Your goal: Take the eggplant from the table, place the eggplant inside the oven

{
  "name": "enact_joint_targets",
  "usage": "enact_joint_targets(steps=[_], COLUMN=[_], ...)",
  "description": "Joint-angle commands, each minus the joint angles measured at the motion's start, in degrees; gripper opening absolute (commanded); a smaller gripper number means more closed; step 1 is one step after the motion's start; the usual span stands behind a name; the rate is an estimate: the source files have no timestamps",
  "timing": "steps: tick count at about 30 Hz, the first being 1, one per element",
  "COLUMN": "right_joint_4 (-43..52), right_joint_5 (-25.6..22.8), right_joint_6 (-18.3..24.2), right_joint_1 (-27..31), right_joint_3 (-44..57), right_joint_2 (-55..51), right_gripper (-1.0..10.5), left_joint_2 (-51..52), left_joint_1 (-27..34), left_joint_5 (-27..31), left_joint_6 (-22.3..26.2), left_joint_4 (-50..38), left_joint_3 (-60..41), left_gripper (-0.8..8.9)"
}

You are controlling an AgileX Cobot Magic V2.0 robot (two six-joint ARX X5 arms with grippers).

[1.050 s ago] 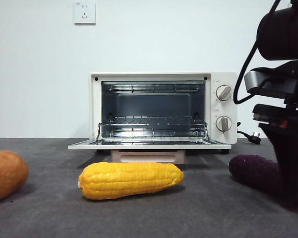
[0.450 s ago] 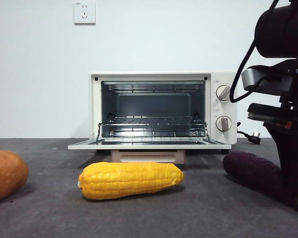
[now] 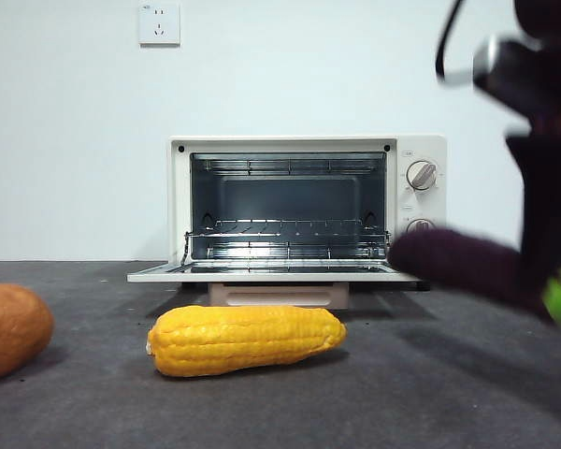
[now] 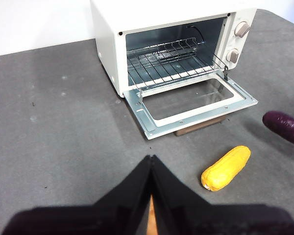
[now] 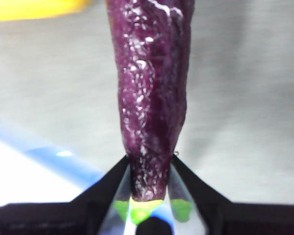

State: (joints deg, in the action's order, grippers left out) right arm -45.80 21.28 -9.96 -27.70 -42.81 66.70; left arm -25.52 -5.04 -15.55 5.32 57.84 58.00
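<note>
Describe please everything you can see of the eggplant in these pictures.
The eggplant is long and dark purple, with a bumpy, slightly glossy skin and a bright green stem end. The right gripper is shut on it near that stem end, one black jaw on each side. In the front view it is blurred, lifted off the table, lying nearly level to the right of the corn, its rounded tip in front of the oven, beside the open door's right end.
</note>
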Motion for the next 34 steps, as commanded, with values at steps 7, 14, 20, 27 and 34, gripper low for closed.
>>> enact_joint_targets(steps=[7,14,20,27,34], right_joint_4=[5.6,7.4,8.1,8.1,8.2], right_joint_5=[4.7,7.6,8.4,9.4,10.2], right_joint_6=[-2.1,-2.4,-3.6,-8.3,-14.4], right_joint_1=[-0.1,-0.1,0.1,1.1,2.9], right_joint_3=[-9.0,-18.9,-29.7,-42.5,-51.5], right_joint_2=[0.5,13.2,25.8,37.7,45.8], right_gripper=[-0.1,-0.1,-0.1,-0.1,-0.1], left_joint_2=[0.3,0.3,0.3,0.3,0.3], left_joint_1=[0.1,0.1,0.1,0.1,0.1], left_joint_5=[0.2,0.2,0.2,0.2,0.2], left_joint_6=[0.2,0.2,0.2,0.2,0.2], left_joint_4=[-0.2,-0.2,0.0,0.0,0.0], left_joint_3=[-0.5,-0.5,-0.5,-0.5,-0.5], left_gripper=[-0.06,-0.06,-0.06,-0.06,-0.06])
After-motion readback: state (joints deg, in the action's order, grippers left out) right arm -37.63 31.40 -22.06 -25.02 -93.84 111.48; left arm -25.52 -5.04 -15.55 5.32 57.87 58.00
